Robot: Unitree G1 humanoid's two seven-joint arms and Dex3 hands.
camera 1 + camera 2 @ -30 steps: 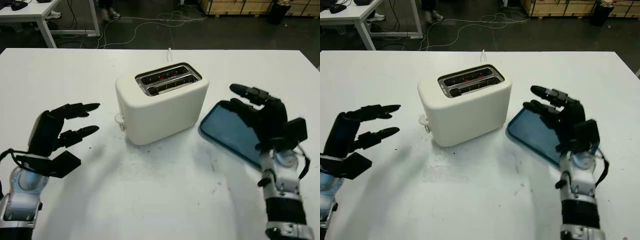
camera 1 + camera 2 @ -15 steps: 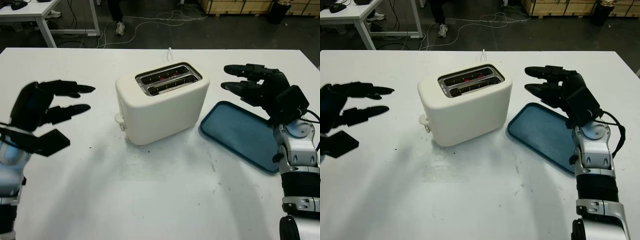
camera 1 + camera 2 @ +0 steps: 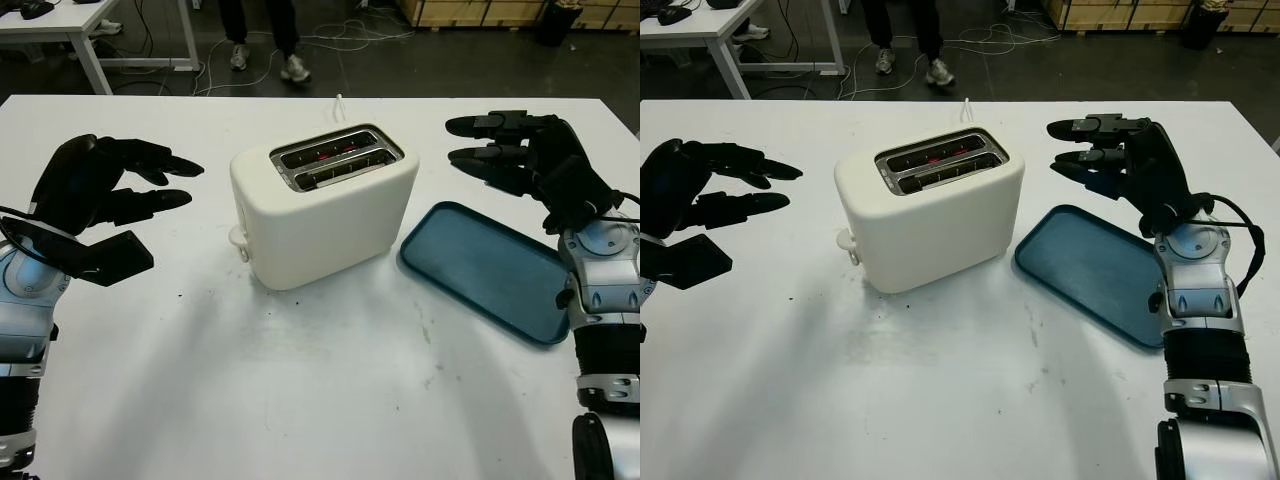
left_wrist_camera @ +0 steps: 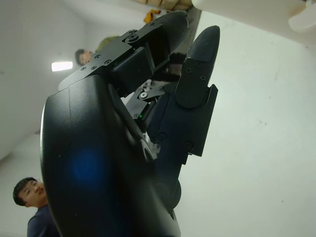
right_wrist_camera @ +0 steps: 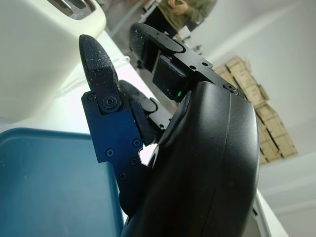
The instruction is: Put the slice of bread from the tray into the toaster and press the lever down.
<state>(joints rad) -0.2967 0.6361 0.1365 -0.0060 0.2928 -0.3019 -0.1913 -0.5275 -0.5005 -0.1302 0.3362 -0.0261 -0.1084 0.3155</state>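
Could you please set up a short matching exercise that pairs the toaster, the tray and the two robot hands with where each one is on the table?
Things:
1. toaster
2. tray
3. left robot hand
4. right robot hand

Places:
A. lying flat, blue, with nothing on it, to the right of the white appliance
B. open, raised above the far end of the blue tray
C. standing at the middle of the table, two slots facing up
D. open, raised over the table to the left of the white appliance

Pairs: 1-C, 2-A, 3-D, 4-B
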